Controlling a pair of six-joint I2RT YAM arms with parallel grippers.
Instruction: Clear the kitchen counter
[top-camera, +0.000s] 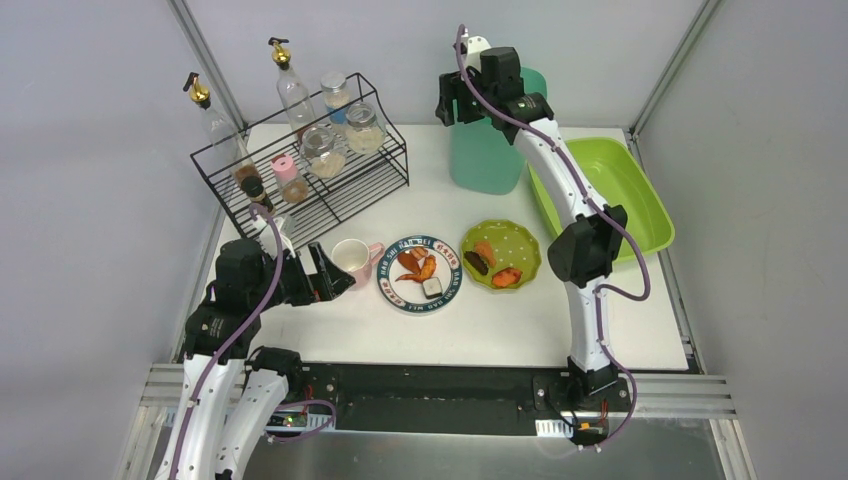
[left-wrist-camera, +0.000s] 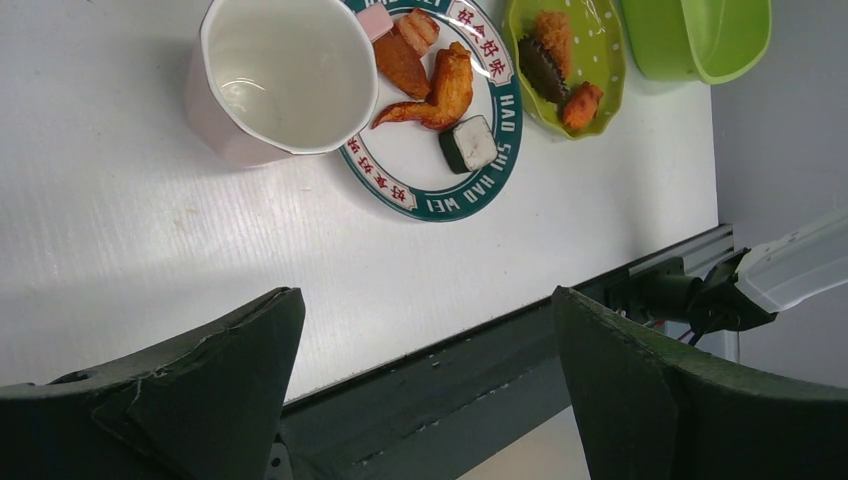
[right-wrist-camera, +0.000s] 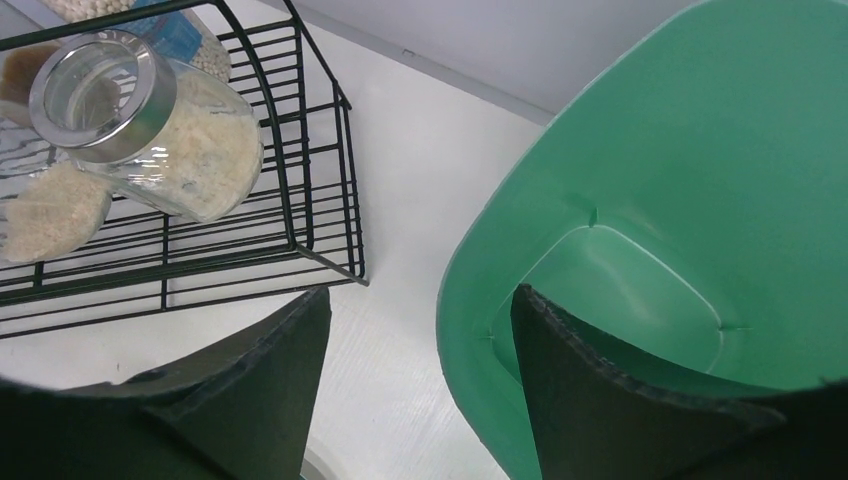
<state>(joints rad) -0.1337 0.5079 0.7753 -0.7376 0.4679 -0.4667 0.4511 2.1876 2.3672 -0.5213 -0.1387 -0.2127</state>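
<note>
Near edge, left: I hold the left fingers (top-camera: 328, 276) spread wide, clamped on nothing, well above the white rectangular surface (top-camera: 500, 325), the kitchen counter, which runs from the arm bases to the back wall and carries every item. Just beyond the fingers stands a pale pink ceramic mug (top-camera: 352, 256), upright, touching a round white plate with a teal lettered rim (top-camera: 455, 290) bearing fried pieces. Beside it lies a green dotted scalloped plate (top-camera: 516, 238). Far right: a lime-green plastic tray (top-camera: 610, 185). Far left: a black wire rack (top-camera: 340, 195) holding glass jars (top-camera: 365, 128). Far centre: the right fingers (right-wrist-camera: 420, 292) stand apart, straddling the rim of a teal-green plastic bin (top-camera: 485, 165).
</note>
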